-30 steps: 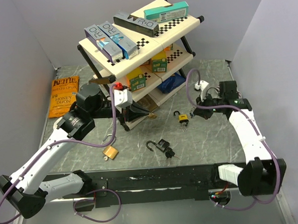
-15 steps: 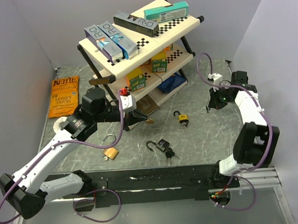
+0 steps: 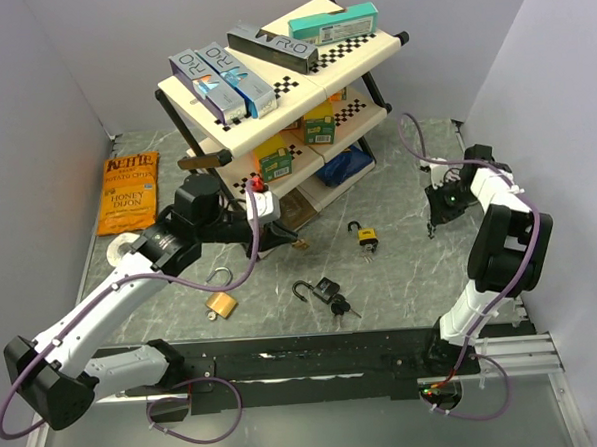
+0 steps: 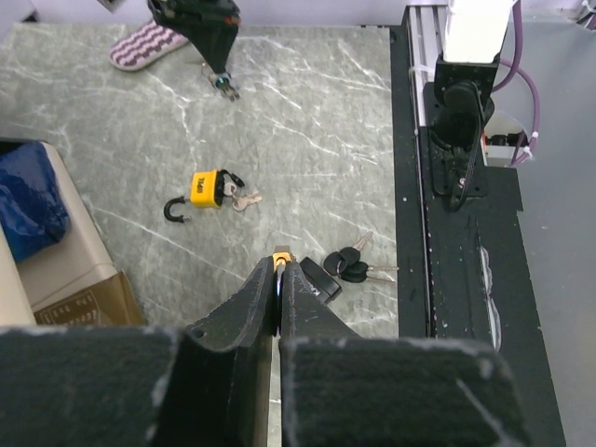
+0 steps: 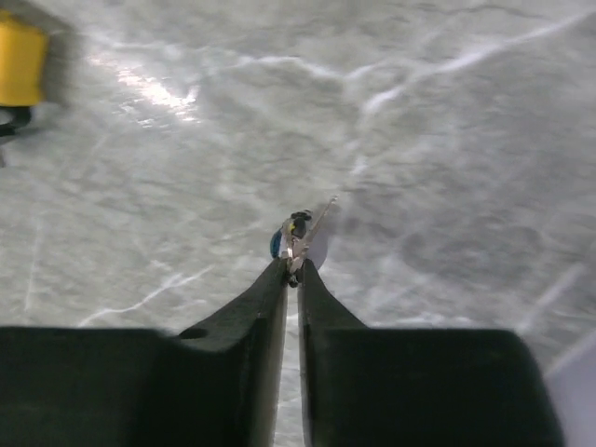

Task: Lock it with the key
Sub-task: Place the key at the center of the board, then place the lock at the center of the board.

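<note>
Putting-down step: the right hand (image 5: 292,268) pinches a small blue-headed metal key (image 5: 296,233) well right of the yellow open-shackled padlock (image 3: 366,236) on the bench (image 3: 402,278). The left hand (image 4: 279,272) is pressed together (holding anything? unclear). Next, I'd judge, set the key down on the table and let go.

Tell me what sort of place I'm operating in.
Likely a robotics lab test cell: plain grey walls box in a marble-look table, a small shelf rack stocked with boxes stands as a prop, and padlocks and keys lie scattered.

Bright, even overhead lighting with soft shadows; right wrist view blurred.
</note>
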### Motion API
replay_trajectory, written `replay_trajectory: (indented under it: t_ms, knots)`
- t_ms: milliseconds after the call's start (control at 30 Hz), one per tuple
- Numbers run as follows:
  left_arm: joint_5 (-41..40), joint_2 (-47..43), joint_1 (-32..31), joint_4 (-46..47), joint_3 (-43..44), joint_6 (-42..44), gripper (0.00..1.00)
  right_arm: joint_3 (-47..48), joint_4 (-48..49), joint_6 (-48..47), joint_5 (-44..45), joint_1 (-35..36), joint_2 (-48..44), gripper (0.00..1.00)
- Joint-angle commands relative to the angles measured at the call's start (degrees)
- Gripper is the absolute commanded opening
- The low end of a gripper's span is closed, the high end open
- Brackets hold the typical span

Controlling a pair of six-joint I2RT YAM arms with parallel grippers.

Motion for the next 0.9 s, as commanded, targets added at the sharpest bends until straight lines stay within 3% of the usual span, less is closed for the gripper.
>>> replay_trajectory:
  t_ms: [0, 100, 200, 300, 500, 667, 867]
  knots:
    - [0.77, 0.87, -0.26, 2.99, -0.29, -0.17, 0.01, 4.26, -0.94, -2.41, 3.25, -0.63, 2.01, 0.49]
    - [0.86, 1.92, -0.61, 4.13, -0.38, -1.57, 0.01, 5.23, -1.38, -2.05, 1.58, -0.63, -0.35, 0.69]
    - [0.69, 3.77, -1.13, 6.59, -0.03, -4.38, 0.01, 4.44, -1.38, -2.14, -2.89, -0.54, -5.34, 0.78]
    - [-0.28, 7.01, -1.93, 9.06, 1.46, -8.86, 0.01, 1.9, -0.5, -1.53, -10.01, -0.02, -13.15, 0.98]
    - [-3.62, 15.88, -4.3, 11.26, 7.61, -17.55, 0.01, -4.69, 2.4, 4.79, -19.78, 8.04, -29.08, 0.99]
    - [-4.76, 21.0, -4.65, 13.45, 11.39, -25.12, 0.01, -11.72, 8.01, 11.04, -17.77, 21.14, -41.64, 0.99]
    - [-5.99, 23.2, -4.74, 16.71, 12.01, -33.29, 0.01, -17.08, 14.86, 18.25, -12.15, 33.63, -48.69, 0.99]
